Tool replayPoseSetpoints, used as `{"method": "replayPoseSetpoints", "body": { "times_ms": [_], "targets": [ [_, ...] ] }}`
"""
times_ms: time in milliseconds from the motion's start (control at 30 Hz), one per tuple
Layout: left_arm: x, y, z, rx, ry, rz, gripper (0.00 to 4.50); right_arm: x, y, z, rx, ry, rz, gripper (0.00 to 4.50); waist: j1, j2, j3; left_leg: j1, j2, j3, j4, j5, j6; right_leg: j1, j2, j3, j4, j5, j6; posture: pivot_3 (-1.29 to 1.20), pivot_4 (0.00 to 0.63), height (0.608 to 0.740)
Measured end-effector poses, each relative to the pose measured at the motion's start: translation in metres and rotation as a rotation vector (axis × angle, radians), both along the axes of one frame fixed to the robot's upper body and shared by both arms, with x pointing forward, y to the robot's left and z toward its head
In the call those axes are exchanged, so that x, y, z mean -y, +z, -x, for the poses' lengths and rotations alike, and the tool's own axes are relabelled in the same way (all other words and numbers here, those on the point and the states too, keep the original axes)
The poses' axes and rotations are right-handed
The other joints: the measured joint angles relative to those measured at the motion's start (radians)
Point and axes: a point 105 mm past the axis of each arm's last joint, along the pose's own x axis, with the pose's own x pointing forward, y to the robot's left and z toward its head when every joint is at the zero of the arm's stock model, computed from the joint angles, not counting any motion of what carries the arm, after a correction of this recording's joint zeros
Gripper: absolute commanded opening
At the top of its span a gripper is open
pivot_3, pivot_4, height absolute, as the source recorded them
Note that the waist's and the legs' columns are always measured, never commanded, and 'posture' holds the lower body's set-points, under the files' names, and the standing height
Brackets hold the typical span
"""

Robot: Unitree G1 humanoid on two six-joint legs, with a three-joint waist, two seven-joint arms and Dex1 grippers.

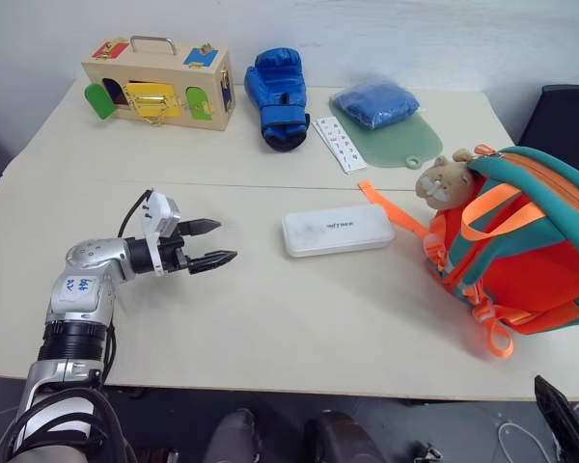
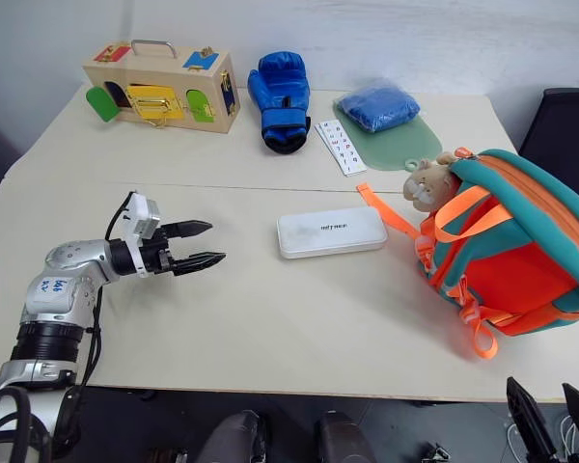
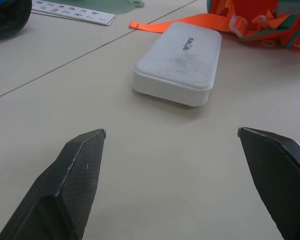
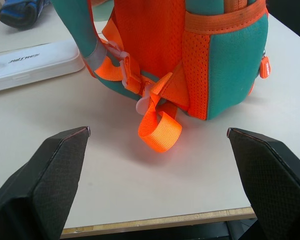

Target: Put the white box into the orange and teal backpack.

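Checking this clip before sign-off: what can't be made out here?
- Orange and teal backpack: its opening; head views, own fabric hides it; right edge crops it.
- White box: grey lettering too small in head views.
- Right gripper: open in its wrist view, only fingertips at head views' bottom edge.

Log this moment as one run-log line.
left gripper: open, short of white box | right gripper: open, facing backpack | white box: on table, untouched

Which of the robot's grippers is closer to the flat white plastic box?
Left. The left gripper hovers open beside the flat white plastic box, pointing at it; the right gripper sits low at the table's near edge.
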Motion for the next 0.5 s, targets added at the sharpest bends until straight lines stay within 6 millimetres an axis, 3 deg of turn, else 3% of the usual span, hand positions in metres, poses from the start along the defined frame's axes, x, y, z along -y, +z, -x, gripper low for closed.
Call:
{"method": "replayPoseSetpoints", "body": {
  "times_ms": [500],
  "targets": [
    [0.0046, 0.0068, -0.0068, 0.033, 0.053, -0.022, 4.44, 0.0035, 0.0012, -0.0046, -0.009, -0.013, 0.018, 4.50, 0.000, 0.000, 0.000, 0.000, 0.000, 0.000, 0.000, 0.000, 0.000, 0.000, 0.000, 0.000, 0.000, 0.000, 0.000, 0.00, 0.150, 0.740]
  ]
}}
